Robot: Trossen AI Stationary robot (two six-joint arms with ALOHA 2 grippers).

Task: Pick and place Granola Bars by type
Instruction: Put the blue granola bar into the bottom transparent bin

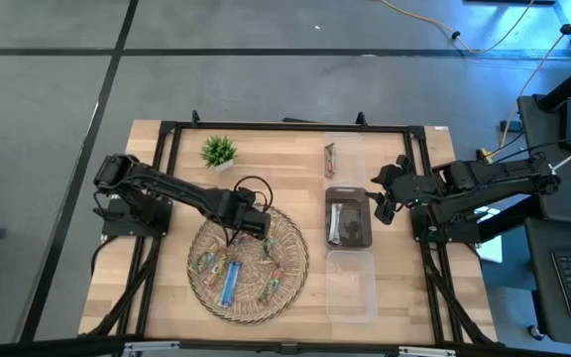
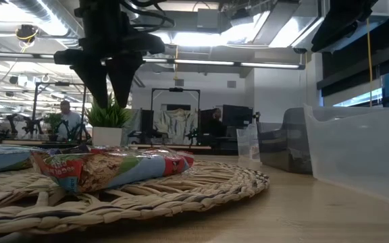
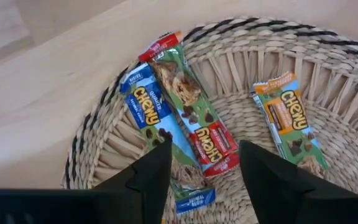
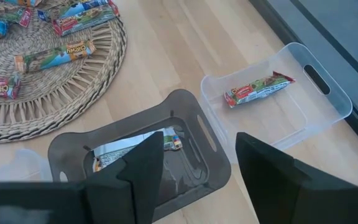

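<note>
My left pincer (image 1: pixel 256 223) hangs over the upper part of the woven tray (image 1: pixel 295 260), prongs spread, nothing between them. In the left wrist view I look straight down past my fingers (image 3: pixel 148 180) onto three bars: a blue-ended Chewy bar (image 3: pixel 157 127), a red-ended bar (image 3: pixel 194 106) lying partly across it, and an orange-ended bar (image 3: pixel 289 121) well apart on the weave. From table level the same pincer (image 2: pixel 113 84) hovers above the tray, clear of the bar (image 2: pixel 107 169) lying nearest the camera.

My right pincer (image 1: pixel 385 203) waits beside the dark bin (image 1: pixel 348 216), also spread and holding nothing. Its wrist view looks down on that dark bin (image 4: pixel 67 149), where a silvery wrapper (image 4: pixel 129 149) lies inside. Just beside it, the clear bin (image 4: pixel 328 93) holds one red-ended bar (image 4: pixel 258 89).

From above, three bins stand in a row right of the tray: clear bin with the single bar (image 1: pixel 330 159), dark one in the middle, another clear bin (image 1: pixel 350 286) nearest the front. Several bars (image 1: pixel 231 278) lie scattered on the tray, one bright blue among them. A small potted plant (image 1: pixel 218 151) sits on the table (image 1: pixel 157 288) behind the tray.
</note>
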